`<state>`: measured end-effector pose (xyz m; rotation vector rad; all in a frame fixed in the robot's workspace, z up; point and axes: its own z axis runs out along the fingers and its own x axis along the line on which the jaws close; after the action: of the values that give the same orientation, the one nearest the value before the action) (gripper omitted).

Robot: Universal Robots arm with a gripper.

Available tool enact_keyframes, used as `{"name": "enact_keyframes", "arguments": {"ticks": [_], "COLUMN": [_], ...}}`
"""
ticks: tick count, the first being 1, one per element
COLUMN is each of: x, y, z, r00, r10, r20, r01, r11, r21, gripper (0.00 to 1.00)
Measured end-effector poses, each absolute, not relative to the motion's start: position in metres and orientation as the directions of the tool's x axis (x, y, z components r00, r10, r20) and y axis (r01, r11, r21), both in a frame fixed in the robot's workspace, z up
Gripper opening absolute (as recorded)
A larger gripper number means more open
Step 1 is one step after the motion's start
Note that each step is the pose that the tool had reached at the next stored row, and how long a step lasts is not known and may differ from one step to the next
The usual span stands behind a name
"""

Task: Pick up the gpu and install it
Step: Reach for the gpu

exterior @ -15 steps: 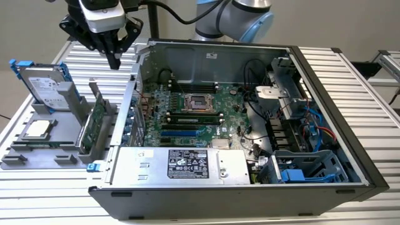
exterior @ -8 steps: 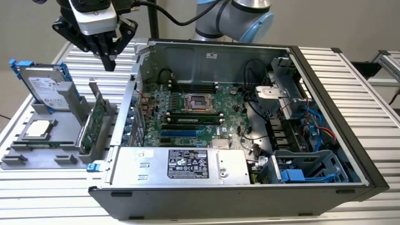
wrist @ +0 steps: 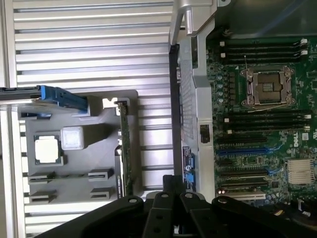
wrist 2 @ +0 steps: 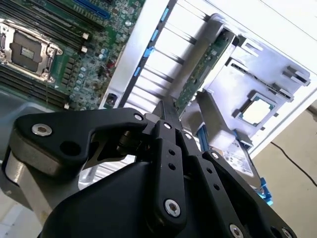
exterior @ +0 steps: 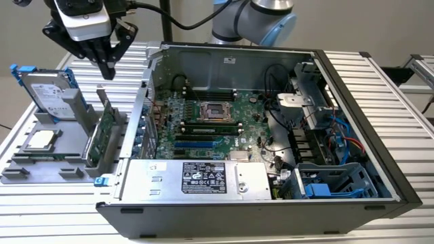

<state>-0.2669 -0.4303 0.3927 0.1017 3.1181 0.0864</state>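
The gpu [exterior: 101, 133] stands on edge in a slot of the grey holder [exterior: 27, 170], at the exterior view's left, just outside the open computer case [exterior: 224, 213]. It appears as a thin green edge in both wrist views [wrist 2: 204, 67] [wrist: 125, 148]. My gripper [exterior: 107, 72] hangs in the air above the holder's far end, higher than the card and apart from it. Its black fingers [wrist 2: 167, 110] meet at the tips, shut with nothing between them. The tips also show in the first wrist view [wrist: 173, 181]. Inside the case lies the green motherboard [exterior: 203, 124], its blue expansion slots [exterior: 195, 144] unoccupied.
A silver hard drive [exterior: 51, 94] in a blue-edged caddy stands at the holder's far side, and a processor chip [exterior: 40, 140] lies flat on the holder. The power supply [exterior: 203, 179] fills the case's near side. Cables and a drive cage [exterior: 326, 178] crowd the exterior view's right.
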Motion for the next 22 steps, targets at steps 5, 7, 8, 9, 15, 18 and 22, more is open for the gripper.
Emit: {"name": "enact_keyframes", "arguments": {"ticks": [5, 7, 8, 9, 15, 18, 22], "x": [-0.277, -0.281, -0.283, -0.285, -0.297, -0.303, -0.31], "y": [-0.433, -0.435, -0.435, -0.436, -0.44, -0.443, -0.446], "z": [0.393, 0.393, 0.393, 0.393, 0.393, 0.393, 0.393], "r00": [-0.998, -0.998, -0.998, -0.998, -0.998, -0.998, -0.998], "r10": [0.066, 0.065, 0.065, 0.065, 0.065, 0.065, 0.065], "r20": [-0.019, -0.019, -0.019, -0.019, -0.019, -0.019, -0.019], "r01": [0.064, 0.064, 0.064, 0.064, 0.064, 0.064, 0.064], "r11": [0.996, 0.996, 0.996, 0.996, 0.996, 0.996, 0.996], "r21": [0.056, 0.056, 0.057, 0.057, 0.057, 0.057, 0.057], "gripper": [0.0, 0.0, 0.0, 0.0, 0.0, 0.0, 0.0]}}
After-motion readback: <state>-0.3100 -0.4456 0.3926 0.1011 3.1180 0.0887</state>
